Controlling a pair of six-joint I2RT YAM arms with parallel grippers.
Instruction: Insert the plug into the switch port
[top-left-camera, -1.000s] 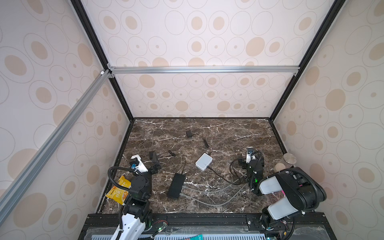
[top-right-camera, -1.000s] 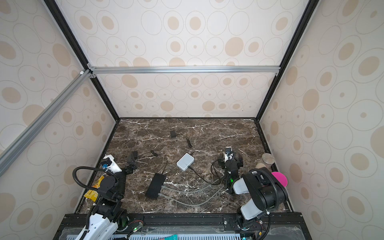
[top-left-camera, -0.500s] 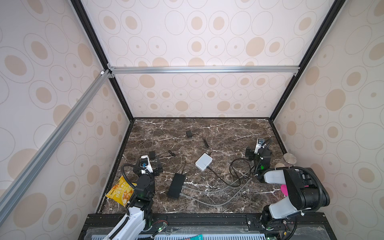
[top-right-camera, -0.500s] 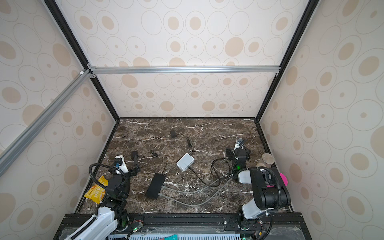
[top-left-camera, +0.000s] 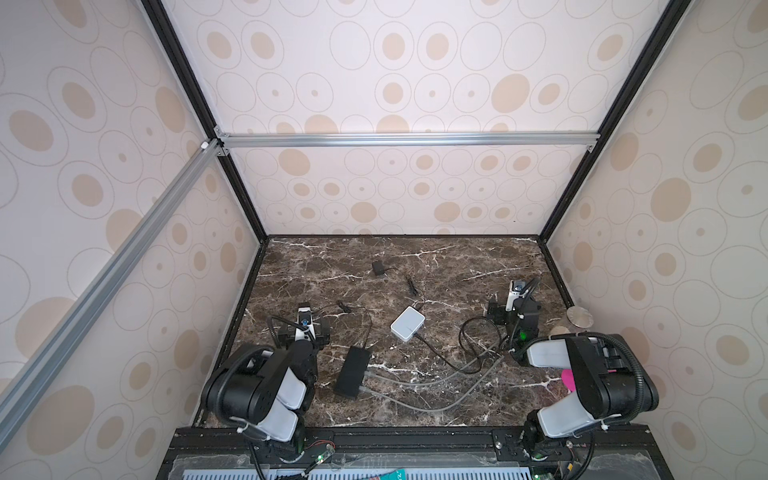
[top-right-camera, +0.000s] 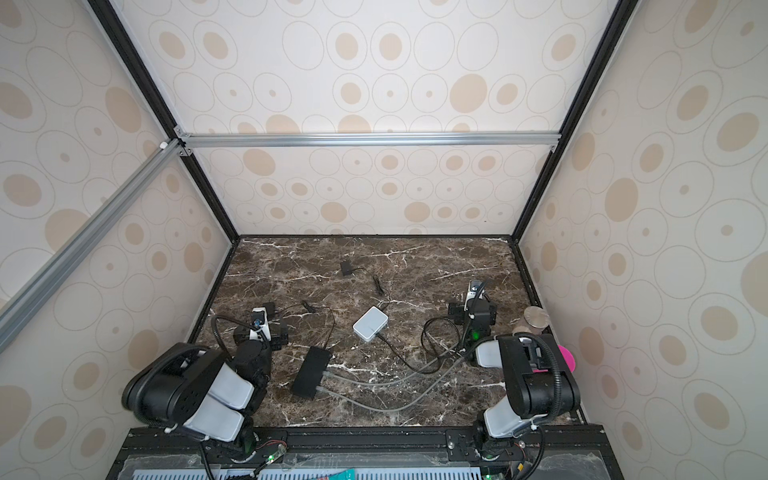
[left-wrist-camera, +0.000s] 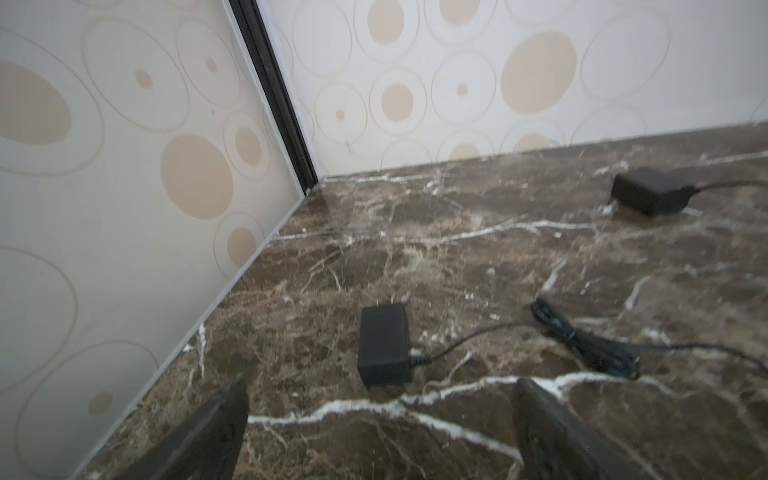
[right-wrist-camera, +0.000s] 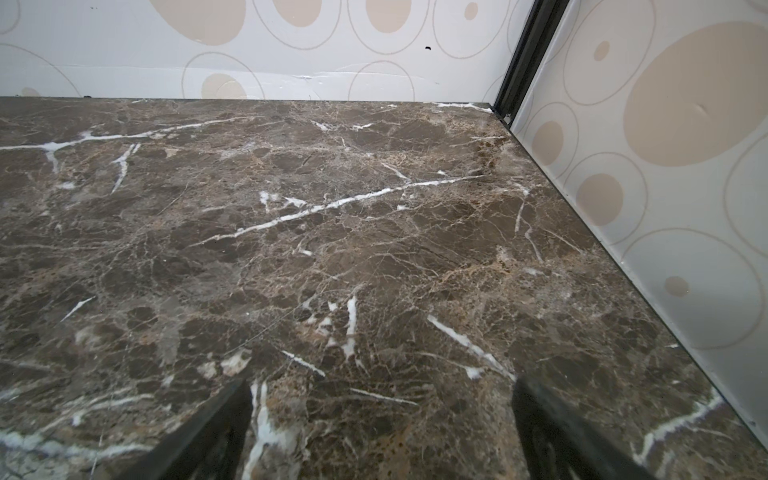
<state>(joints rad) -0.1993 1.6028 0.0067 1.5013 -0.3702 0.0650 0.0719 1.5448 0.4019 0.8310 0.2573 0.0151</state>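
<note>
Two arms reach out over the marble table (top-left-camera: 457, 257), and neither carries anything. The left gripper (left-wrist-camera: 380, 388) has its dark fingers (left-wrist-camera: 208, 428) spread wide, with only stone between them. Just past the fingertips lies a small black adapter (left-wrist-camera: 384, 345), flat on the marble and apart from both fingers. Its thin lead runs off to a tied cable bundle (left-wrist-camera: 582, 345). A second adapter (left-wrist-camera: 650, 191) sits further back toward the rear wall.

The right gripper (right-wrist-camera: 380, 388) is spread just as wide. It hangs low over bare marble near the right wall, with nothing in its gap.

The switch (top-left-camera: 352, 372) is a flat black box lying toward the front of the table. It sits between the two arms and closer to the left one. Two grey cables (top-left-camera: 415, 384) leave its right side and sweep right across the stone until they pass under the right arm. Their far ends are hidden there, so I cannot pick out the plug itself.

A white box (top-left-camera: 407, 323) rests near the middle of the table, just behind the switch and apart from it. A black cable (top-left-camera: 440, 359) runs from it and curls into a loop beside the right arm. Against the right wall I see a round metal disc (top-left-camera: 579, 318) and, behind the arm, something pink (top-left-camera: 567, 380).
</note>
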